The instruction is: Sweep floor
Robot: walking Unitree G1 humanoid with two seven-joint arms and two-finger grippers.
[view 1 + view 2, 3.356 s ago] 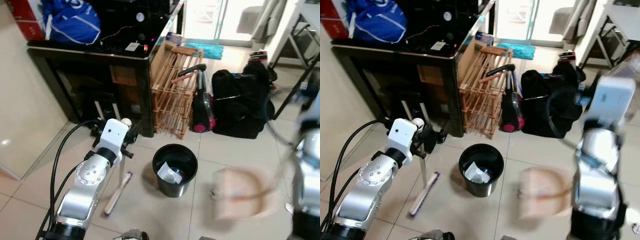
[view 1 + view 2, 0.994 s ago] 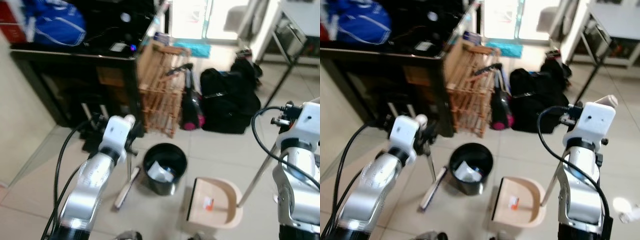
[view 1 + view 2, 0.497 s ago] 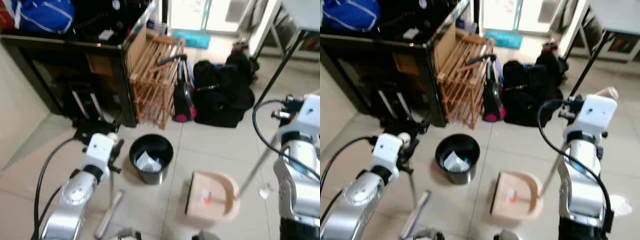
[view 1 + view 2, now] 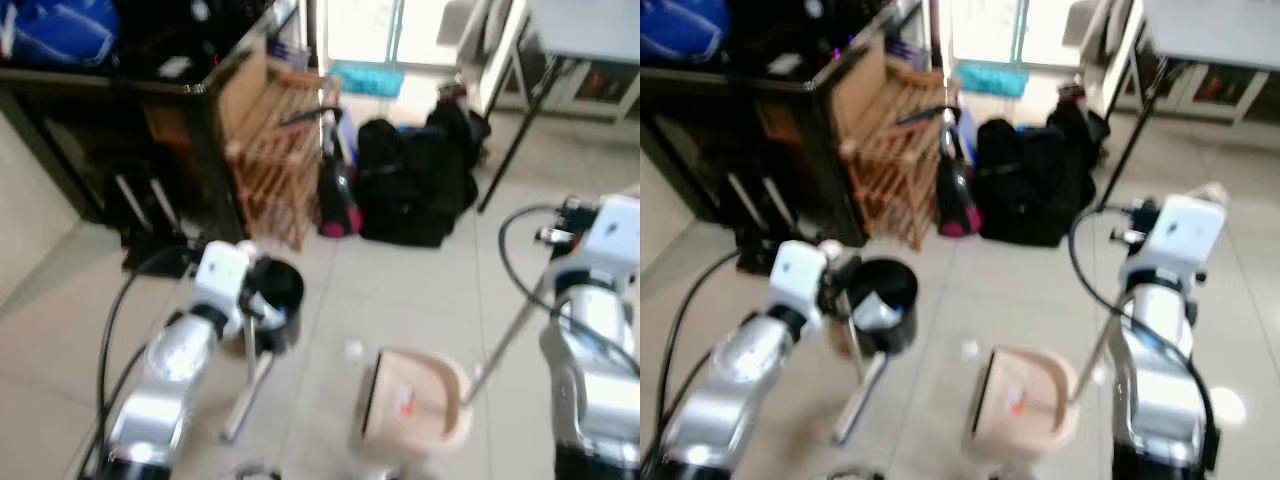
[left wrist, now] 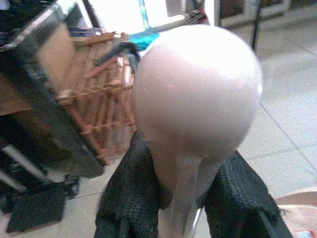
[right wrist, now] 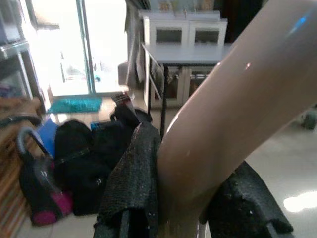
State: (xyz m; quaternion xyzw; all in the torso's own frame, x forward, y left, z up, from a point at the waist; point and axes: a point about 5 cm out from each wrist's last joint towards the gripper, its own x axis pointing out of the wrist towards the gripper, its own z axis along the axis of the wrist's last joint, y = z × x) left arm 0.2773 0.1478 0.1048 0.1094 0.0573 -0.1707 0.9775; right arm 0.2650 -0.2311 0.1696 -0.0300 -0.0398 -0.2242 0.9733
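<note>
Two tools are at work over the tiled floor (image 4: 420, 290). The left tool (image 5: 181, 193) pinches the pale handle of the broom (image 4: 248, 385) just under its rounded knob; the broom head rests on the floor beside the black bin (image 4: 272, 300), which holds crumpled paper. The right tool (image 6: 181, 198) is closed around the long handle of the beige dustpan (image 4: 415, 405), whose pan sits flat on the floor between the two arms, a small orange-red sticker on it. A small pale bit of debris (image 4: 352, 349) lies on the tiles between bin and dustpan. Behind stand a wooden rack (image 4: 270, 160), a handheld vacuum (image 4: 335, 195) and a black bag (image 4: 415, 180).
</note>
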